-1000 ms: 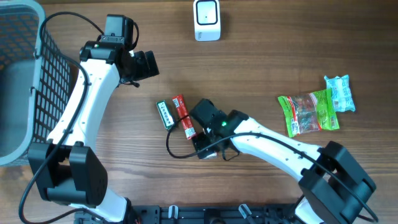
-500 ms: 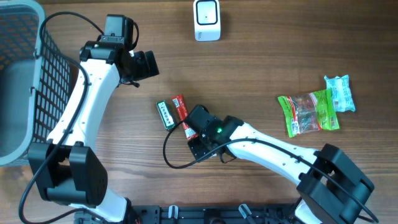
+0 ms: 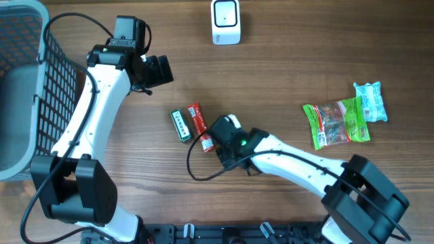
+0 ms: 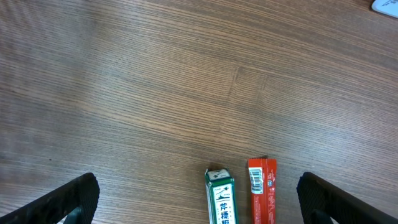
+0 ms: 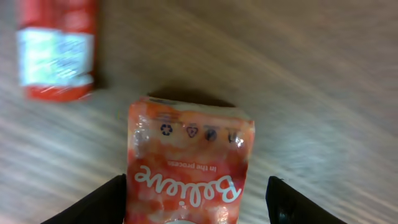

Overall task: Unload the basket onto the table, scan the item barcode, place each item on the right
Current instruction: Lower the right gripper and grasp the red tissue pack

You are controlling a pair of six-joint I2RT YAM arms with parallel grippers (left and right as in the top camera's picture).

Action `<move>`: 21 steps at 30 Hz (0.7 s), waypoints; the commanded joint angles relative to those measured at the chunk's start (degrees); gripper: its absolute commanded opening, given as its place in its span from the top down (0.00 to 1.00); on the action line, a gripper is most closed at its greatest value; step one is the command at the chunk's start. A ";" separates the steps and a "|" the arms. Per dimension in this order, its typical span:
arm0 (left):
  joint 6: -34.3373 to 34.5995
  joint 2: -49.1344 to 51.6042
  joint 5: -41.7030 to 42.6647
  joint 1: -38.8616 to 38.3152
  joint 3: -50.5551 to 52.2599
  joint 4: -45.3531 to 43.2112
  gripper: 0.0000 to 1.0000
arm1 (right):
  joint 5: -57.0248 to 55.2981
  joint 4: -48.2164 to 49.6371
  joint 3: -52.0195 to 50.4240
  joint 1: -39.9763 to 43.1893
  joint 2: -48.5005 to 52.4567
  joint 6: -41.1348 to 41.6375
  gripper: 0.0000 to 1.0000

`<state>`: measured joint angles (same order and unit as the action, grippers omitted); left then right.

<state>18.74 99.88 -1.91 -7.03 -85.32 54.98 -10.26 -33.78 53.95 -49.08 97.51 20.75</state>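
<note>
One orange-red pouch [image 5: 189, 168] is held up off the wooden table [image 3: 305, 54] in the jaws of the right gripper [image 5: 197, 184]. Its printed face is up, the lettering reads upside down from the wrist, and its far edge reaches past the fingertips. The jaws hold the pouch between the fingers. Ahead of this gripper and to its left lies a red packet [image 5: 57, 50] with a white label, too blurred to read. In the overhead view the gripper covers the pouch. A green packet [image 3: 180, 125] lies just beyond the red one on the side away from the gripper, the two side by side. The left gripper [image 4: 198, 198] hangs with its jaws spread wide and nothing between them; the ends of the green and red packets lie ahead of it, between its fingertips. A white scanner [image 3: 225, 22] stands well beyond both grippers at the table's far edge. A green snack bag [image 3: 336, 123] and a pale packet [image 3: 370, 102] lie well out to the right gripper's side, and a basket [image 3: 57, 88] stands behind the left arm.
</note>
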 commanded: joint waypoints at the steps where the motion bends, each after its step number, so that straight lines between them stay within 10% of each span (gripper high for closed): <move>1: -0.26 0.33 -0.74 0.07 0.26 -0.15 0.00 | -5.51 -0.04 -0.28 4.31 0.63 -0.63 0.28; 12: -0.26 0.33 -0.74 0.07 0.26 -0.15 0.00 | -1.05 -1.73 5.29 10.36 -3.06 -7.21 0.29; 21: -0.26 0.33 -0.74 0.07 0.26 -0.15 0.00 | -3.58 -5.60 3.52 4.79 -5.01 4.48 0.43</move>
<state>18.74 99.88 -1.91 -7.03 -85.32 54.96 -10.59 -39.64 58.33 -42.70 92.66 20.05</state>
